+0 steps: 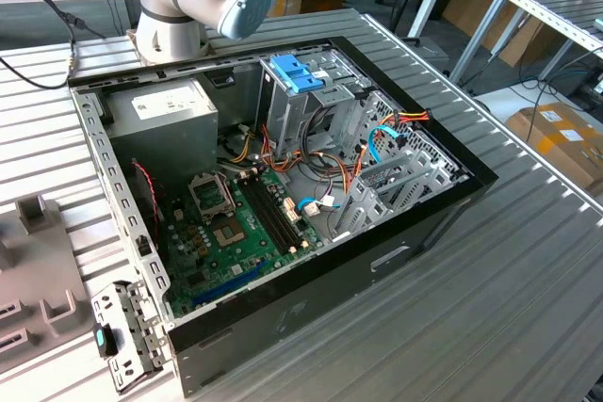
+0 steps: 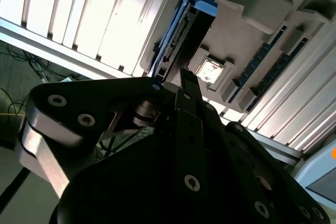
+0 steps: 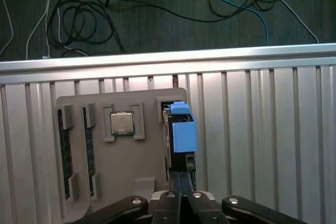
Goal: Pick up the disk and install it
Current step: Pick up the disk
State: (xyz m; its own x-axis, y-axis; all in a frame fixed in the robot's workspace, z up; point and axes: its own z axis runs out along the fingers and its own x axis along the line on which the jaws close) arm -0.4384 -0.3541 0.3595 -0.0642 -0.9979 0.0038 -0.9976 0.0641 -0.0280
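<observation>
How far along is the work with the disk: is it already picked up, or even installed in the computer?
Done: nothing that shows. The disk stands on edge in its slot in the grey tray, outside the computer case. In hand: the gripper is right at one end of the disk; it is shut and does not grip the disk. Left: lifting the disk out of the tray and installing it in the case.

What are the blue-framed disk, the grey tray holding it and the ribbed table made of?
The disk: its frame looks like matte light-blue plastic, evenly coloured and moulded; the drive body is seen edge-on, so unclear. The tray: probably matte grey plastic, with moulded pockets. The table: likely bare aluminium, ribbed and shiny.
</observation>
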